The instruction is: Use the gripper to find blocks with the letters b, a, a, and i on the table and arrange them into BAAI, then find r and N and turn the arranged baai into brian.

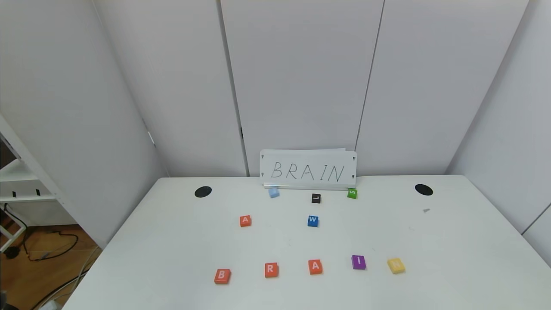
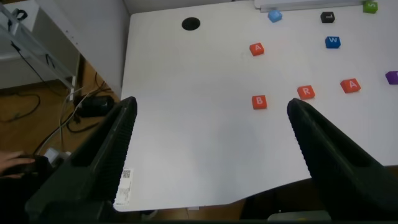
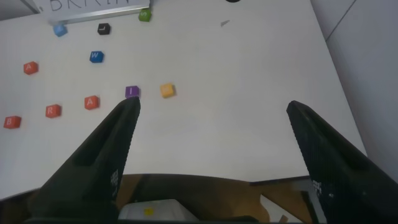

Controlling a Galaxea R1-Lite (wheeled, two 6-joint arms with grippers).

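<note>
On the white table a front row of tiles reads orange-red B, orange-red R, orange-red A, purple I, yellow N. A second orange-red A lies apart, behind the row at the left. Neither gripper shows in the head view. My left gripper is open and empty, held back above the table's front left edge; B and R lie beyond it. My right gripper is open and empty above the front right edge; I and N lie beyond it.
A white card lettered BRAIN stands at the table's back. In front of it lie a light blue tile, a black L tile, a green S tile and a blue W tile. Two black holes sit at the back.
</note>
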